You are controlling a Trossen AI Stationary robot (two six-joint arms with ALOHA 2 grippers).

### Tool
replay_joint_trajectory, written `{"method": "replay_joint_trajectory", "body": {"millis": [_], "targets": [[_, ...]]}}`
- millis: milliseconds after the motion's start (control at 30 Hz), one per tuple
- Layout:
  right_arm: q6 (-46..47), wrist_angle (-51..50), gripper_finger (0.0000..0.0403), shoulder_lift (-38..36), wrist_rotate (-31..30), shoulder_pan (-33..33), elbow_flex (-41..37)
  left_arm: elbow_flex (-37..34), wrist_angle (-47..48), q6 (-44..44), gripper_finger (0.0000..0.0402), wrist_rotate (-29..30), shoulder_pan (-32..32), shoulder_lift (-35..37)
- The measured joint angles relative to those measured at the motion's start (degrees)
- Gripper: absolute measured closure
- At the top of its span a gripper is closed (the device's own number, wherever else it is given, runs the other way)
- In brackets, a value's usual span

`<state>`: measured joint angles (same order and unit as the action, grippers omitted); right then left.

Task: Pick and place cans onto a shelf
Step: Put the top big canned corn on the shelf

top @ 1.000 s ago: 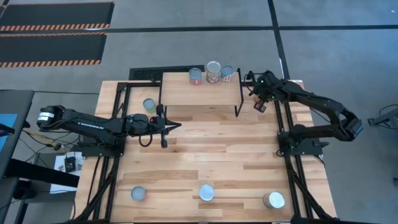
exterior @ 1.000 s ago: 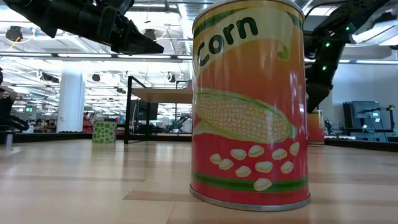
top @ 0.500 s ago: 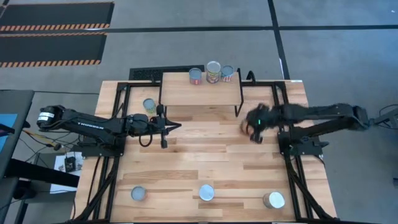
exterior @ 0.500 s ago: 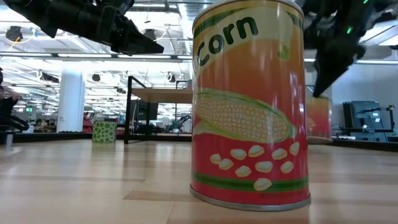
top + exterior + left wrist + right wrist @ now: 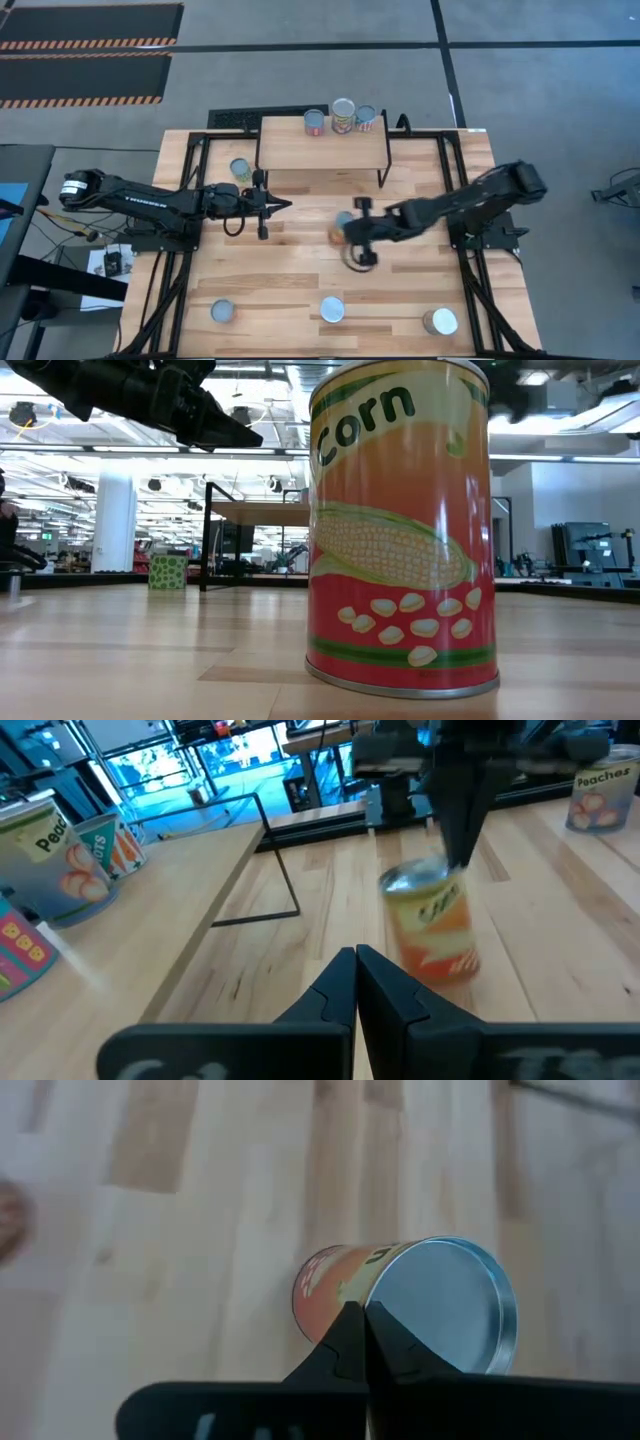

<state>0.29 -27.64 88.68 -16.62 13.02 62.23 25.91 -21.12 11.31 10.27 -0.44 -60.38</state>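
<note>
I have my right gripper [image 5: 352,232] out over the middle of the table [image 5: 300,270], near of the shelf [image 5: 322,150], with the orange can [image 5: 337,229] right at its tips. My fingers [image 5: 362,1342] are drawn together with no gap that I can see, and they meet at the rim of the can's silver top. They pinch that rim, and the can hangs clear of the wood.

My left gripper [image 5: 270,205] waits to the left, fingers closed on nothing, pointing toward the can.

Three cans [image 5: 343,116] already stand along the shelf's far edge. Another can [image 5: 240,168] sits on the table just left of the shelf, and three more [image 5: 331,309] line the near edge.

I judge this to be the carrying of the fourth can, already picked up. Next I would need to lift it clear of the shelf's edge and set it down apart from the three.
</note>
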Motion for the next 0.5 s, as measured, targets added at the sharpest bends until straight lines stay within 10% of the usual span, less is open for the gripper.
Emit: {"method": "replay_joint_trajectory", "body": {"millis": [500], "targets": [[-17.00, -4.99, 0.0397, 17.73, 6.75, -8.35, 18.25, 0.00, 1.25, 0.87, 0.0401, 0.01, -1.01, 0.00]]}}
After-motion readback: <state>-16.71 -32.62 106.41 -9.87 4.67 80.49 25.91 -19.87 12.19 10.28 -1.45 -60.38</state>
